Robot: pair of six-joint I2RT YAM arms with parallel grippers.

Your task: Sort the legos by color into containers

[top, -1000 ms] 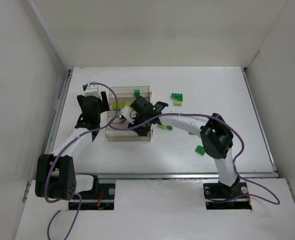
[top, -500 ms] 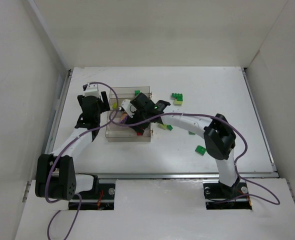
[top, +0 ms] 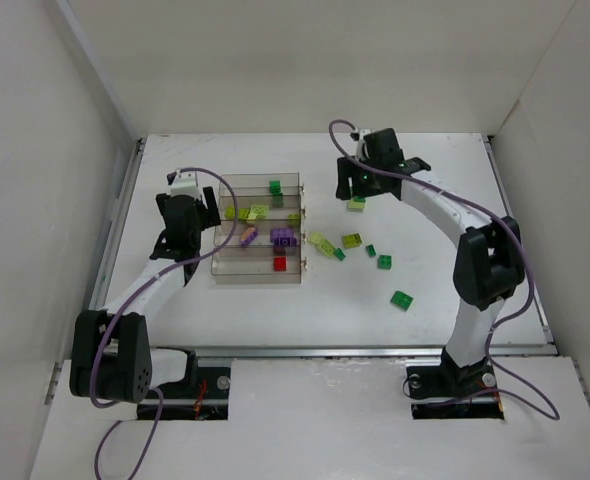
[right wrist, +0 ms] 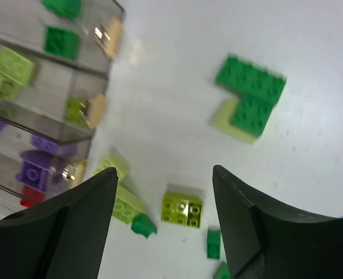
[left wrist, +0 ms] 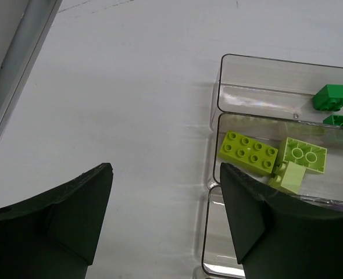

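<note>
The containers are four clear bins joined as one tray (top: 227, 268). They hold a green lego (top: 274, 186), yellow-green legos (top: 259, 211), purple legos (top: 283, 237) and a red one (top: 280, 263). My left gripper (top: 207, 212) is open and empty at the tray's left end; in the left wrist view (left wrist: 165, 168) its right finger overlaps the tray's edge (left wrist: 215, 110). My right gripper (top: 358, 185) is open and empty, raised over the table right of the tray (right wrist: 164, 171). Under it lie a yellow-green lego (right wrist: 182, 209) and a green-on-pale-yellow stack (right wrist: 250, 96).
Loose legos lie right of the tray: a yellow-green pair (top: 321, 243), small green ones (top: 370, 250) (top: 384, 262), and a green one (top: 401, 299) nearer the front. White walls enclose the table on three sides.
My right arm has pulled away from over the tray and swung to the back right, above the green stack. The purple and red bricks in the tray now show. The left arm has not moved.
</note>
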